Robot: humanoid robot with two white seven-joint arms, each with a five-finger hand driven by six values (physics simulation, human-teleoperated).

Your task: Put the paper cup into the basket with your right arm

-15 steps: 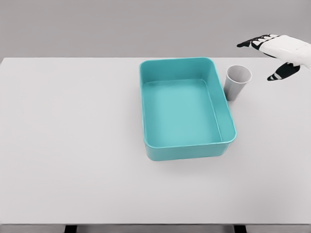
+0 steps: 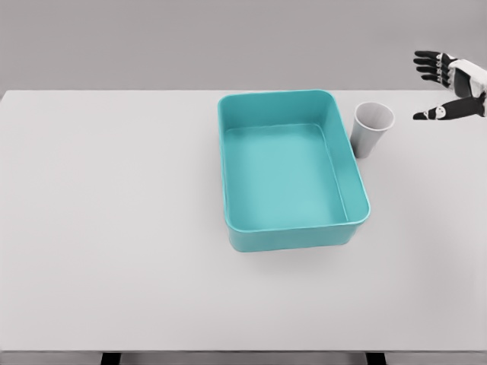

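So the right hand (image 2: pixel 450 85) has actually pulled back compared to half a second ago. It was reaching in over the far right side of the table (image 2: pixel 114 228) with more of the forearm showing, and now only the hand pokes in at the right edge, around 2 o'clock in the view. The gap to the paper cup (image 2: pixel 371 129) got bigger, not smaller. The cup and basket (image 2: pixel 289 239) haven't budged at all.

What that means for the task: nothing's been achieved yet. My guess is it's re-lining the approach or swinging wide to come at the cup side-on, but that's just a guess from 1 frame.

The hand itself is wide open, fingers (image 2: pixel 430 65) fanned out toward the left, thumb spread apart lower down. It holds nothing and touches nothing, and seems to float above the table's far right corner, clear of the cup.

The cup stands upright, mouth up, on the table just beside the basket's right wall near its far right corner, roughly 2 o'clock from the center of the view. Can't tell if it's actually touching the wall or just very close. Basket's empty. Left arm isn't visible anywhere.
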